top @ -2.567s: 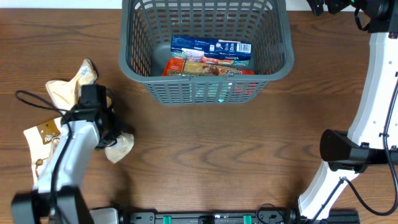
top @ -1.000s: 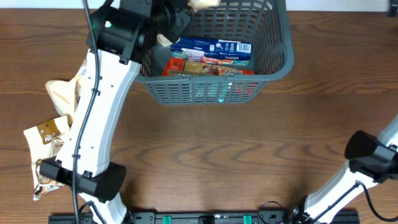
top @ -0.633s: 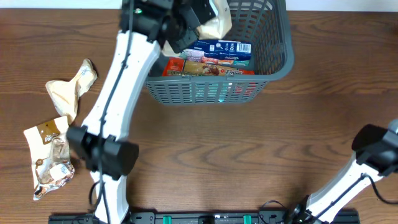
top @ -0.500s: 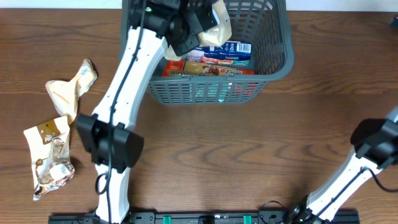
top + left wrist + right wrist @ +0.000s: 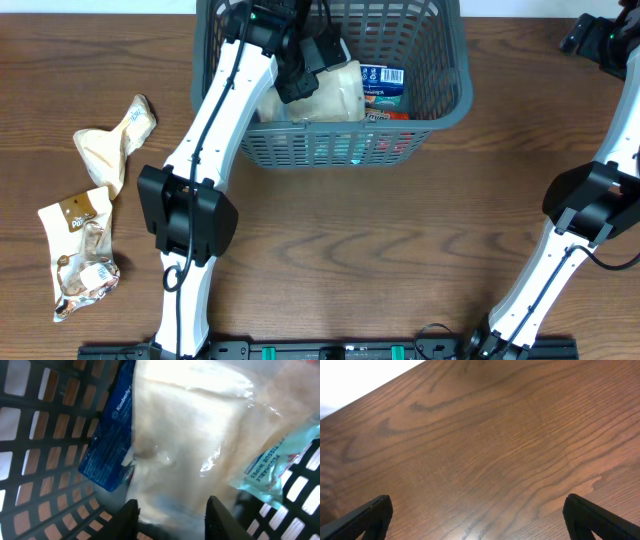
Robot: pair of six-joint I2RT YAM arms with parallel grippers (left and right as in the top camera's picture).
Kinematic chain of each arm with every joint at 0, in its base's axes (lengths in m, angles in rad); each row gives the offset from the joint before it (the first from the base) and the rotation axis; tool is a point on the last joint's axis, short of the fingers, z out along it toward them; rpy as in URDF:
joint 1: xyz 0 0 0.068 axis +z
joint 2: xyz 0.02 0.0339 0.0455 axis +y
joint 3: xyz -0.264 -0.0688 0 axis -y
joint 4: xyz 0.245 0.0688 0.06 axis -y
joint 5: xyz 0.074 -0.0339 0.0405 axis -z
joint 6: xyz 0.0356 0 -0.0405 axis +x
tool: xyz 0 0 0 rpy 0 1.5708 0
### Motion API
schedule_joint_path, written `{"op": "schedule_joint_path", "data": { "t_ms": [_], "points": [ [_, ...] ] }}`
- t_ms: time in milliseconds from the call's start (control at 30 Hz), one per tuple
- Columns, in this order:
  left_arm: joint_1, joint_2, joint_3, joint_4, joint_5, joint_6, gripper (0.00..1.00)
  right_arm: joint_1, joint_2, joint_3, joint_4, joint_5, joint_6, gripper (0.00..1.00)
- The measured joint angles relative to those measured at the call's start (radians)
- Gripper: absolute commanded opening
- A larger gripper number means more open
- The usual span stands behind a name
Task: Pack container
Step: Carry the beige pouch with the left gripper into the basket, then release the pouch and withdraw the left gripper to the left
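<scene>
The container (image 5: 330,148) is a rectangular basket of dark grey moulded plastic, its walls a lattice of upright slots under a thick, smooth rim. It stands at the far edge of the wood-grain table (image 5: 400,250), near the middle. Inside it lies a soft, glossy cream pouch (image 5: 338,95), wrinkled and half translucent, resting across a flat blue pack (image 5: 112,430) and a pale teal wipes pack (image 5: 272,467). The left gripper (image 5: 172,512) is down inside the basket with its black fingers spread apart at the pouch's near edge. The right gripper (image 5: 477,505) is spread wide above bare wood. Well off to the left lie a crumpled cream bag (image 5: 103,148) and a brown snack packet (image 5: 82,250).
</scene>
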Motion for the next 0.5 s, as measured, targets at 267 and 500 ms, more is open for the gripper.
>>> {"op": "schedule_joint_path", "data": {
  "t_ms": [267,500],
  "points": [
    [0.005,-0.001,0.000,-0.002,0.000,-0.005,0.57,0.000,0.000,0.000,-0.013,0.000,-0.008,0.99],
    [0.009,-0.159,0.000,0.024,-0.094,-0.077,0.91,0.000,0.000,0.000,-0.015,-0.001,-0.047,0.99]
  ]
}}
